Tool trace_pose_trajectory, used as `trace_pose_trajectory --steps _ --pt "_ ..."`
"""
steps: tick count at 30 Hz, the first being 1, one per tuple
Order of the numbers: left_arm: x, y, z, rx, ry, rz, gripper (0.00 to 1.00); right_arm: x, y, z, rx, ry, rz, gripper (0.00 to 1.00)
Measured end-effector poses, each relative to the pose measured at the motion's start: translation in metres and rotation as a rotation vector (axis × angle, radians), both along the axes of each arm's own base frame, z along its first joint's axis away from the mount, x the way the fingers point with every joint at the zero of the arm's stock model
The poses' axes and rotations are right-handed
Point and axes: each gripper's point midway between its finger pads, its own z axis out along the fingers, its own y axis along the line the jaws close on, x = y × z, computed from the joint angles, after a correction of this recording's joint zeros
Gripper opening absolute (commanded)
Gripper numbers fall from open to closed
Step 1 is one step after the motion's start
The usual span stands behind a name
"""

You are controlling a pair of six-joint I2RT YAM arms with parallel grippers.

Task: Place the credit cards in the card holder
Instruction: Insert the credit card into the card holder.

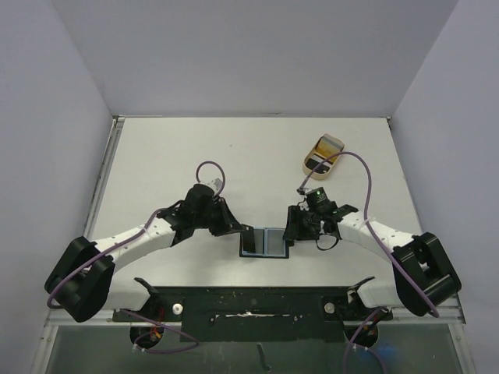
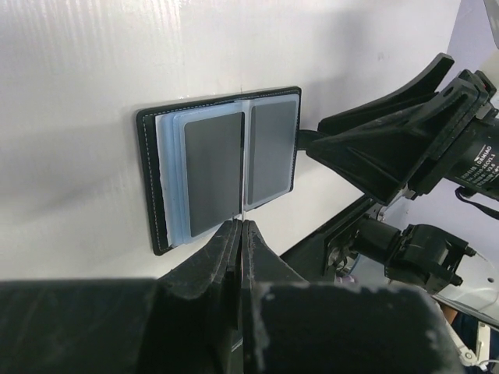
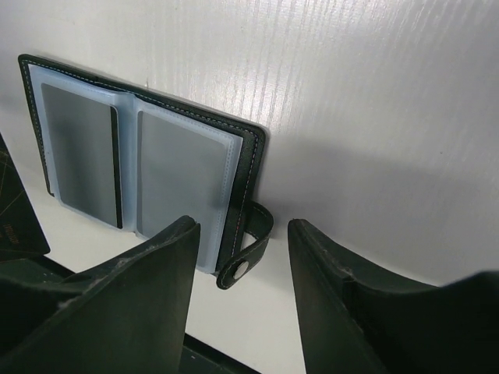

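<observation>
Holder (image 1: 264, 241) open at lower centre, long axis left-right; left gripper (image 2: 239, 226) pressed together above its left page, right gripper (image 3: 242, 226) spread over strap (image 3: 248, 261)

The open wallet (image 1: 263, 242) lies flat in the gap between the two hands, so nothing passes straight across. It sits just ahead of the left hand (image 2: 240, 227), whose fingers are pressed together. The right hand (image 3: 242, 226) has its fingers parted, with the snap strap (image 3: 248, 249) showing between them. Farther ahead the bench (image 1: 171, 156) is bare, except for a tray (image 1: 323, 154) beyond the right hand and a purple cable (image 1: 365, 173) arching beside it.
</observation>
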Motion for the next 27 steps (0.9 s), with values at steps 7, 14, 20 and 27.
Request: trace_pose_trajectory --steps 7,14,20,27 --pt "0.001 -0.004 0.001 0.005 -0.004 -0.03 0.0 -0.002 0.004 -0.009 -0.042 0.005 0.022 0.32" --pt "-0.001 -0.006 0.0 0.003 -0.002 -0.067 0.0 -0.001 0.016 -0.01 -0.033 -0.023 0.045 0.31" --pt "-0.003 -0.006 -0.009 0.001 0.036 -0.089 0.0 -0.005 0.028 -0.015 -0.027 -0.021 0.077 0.27" --pt "-0.004 -0.008 -0.013 -0.019 0.056 -0.114 0.0 -0.004 0.029 -0.015 -0.029 -0.026 0.069 0.27"
